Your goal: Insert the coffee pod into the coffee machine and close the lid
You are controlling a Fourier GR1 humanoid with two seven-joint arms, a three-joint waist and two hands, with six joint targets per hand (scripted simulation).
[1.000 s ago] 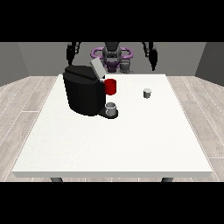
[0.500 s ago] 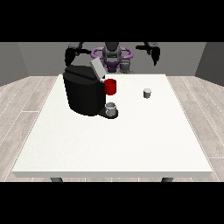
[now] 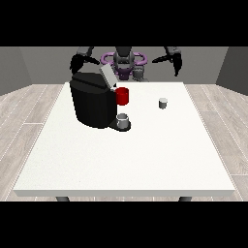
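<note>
Machine: a boxy matte-black coffee machine (image 3: 93, 102) stands on the white flat surface (image 3: 126, 160), its grey lid (image 3: 107, 76) tilted up; a red cylindrical part (image 3: 122, 96) is at its front.
Cup: a small grey cup (image 3: 123, 119) sits on the machine's base.
Pod: a small grey cylindrical coffee pod (image 3: 163, 102) stands upright, well apart from the machine.
Hands: the hand at the view's right (image 3: 176, 63) and the hand at the view's left (image 3: 76, 64) are raised, holding nothing; how their fingers lie cannot be told.

White table (image 3: 121, 160) on pale plank floor (image 3: 29, 116), grey walls (image 3: 29, 68)
</note>
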